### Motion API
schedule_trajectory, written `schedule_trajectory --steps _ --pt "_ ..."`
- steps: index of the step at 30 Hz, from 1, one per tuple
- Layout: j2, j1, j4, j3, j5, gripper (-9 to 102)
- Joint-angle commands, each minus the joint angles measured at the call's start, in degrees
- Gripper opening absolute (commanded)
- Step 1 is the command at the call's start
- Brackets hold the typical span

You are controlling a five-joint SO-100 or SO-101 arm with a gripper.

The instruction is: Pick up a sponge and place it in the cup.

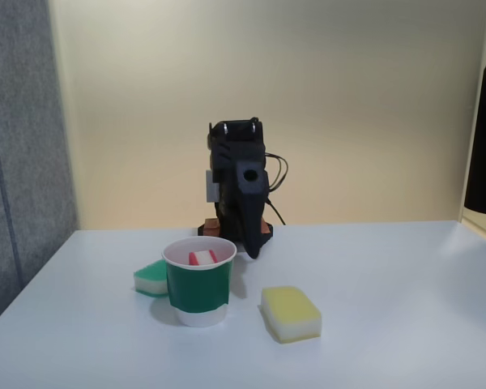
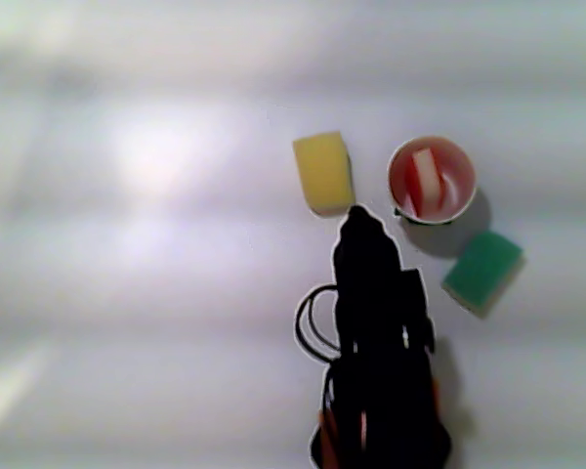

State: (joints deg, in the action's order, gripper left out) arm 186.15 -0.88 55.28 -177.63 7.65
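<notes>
The sponge (image 1: 202,258) is seen standing on edge inside the cup (image 1: 198,288), which is set upright on the white worktop (image 1: 389,308). The gripper (image 1: 252,250) is held just behind the cup, nothing being carried; whether its jaws are apart cannot be told. A yellow sponge (image 1: 291,313) and a green sponge (image 1: 151,277) are laid beside the cup.

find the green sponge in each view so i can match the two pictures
Fixed view: the green sponge lies left of the cup, partly behind it.
Other view: it lies right of the black arm, below and to the right of the cup.
Shared landmark: the cup with the red sponge inside, seen in both; the yellow sponge sits on the cup's opposite side.
</notes>
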Motion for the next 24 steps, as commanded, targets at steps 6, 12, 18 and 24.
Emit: schedule_trajectory --steps 6,12,18,24 --pt "1.0 -7.4 15.8 0.4 2.9 0" --pt "0.9 -11.4 23.9 0.4 2.8 0" --pt "0.9 -11.2 23.9 0.4 2.5 0" --pt "1.0 -10.4 23.9 0.4 2.5 0"
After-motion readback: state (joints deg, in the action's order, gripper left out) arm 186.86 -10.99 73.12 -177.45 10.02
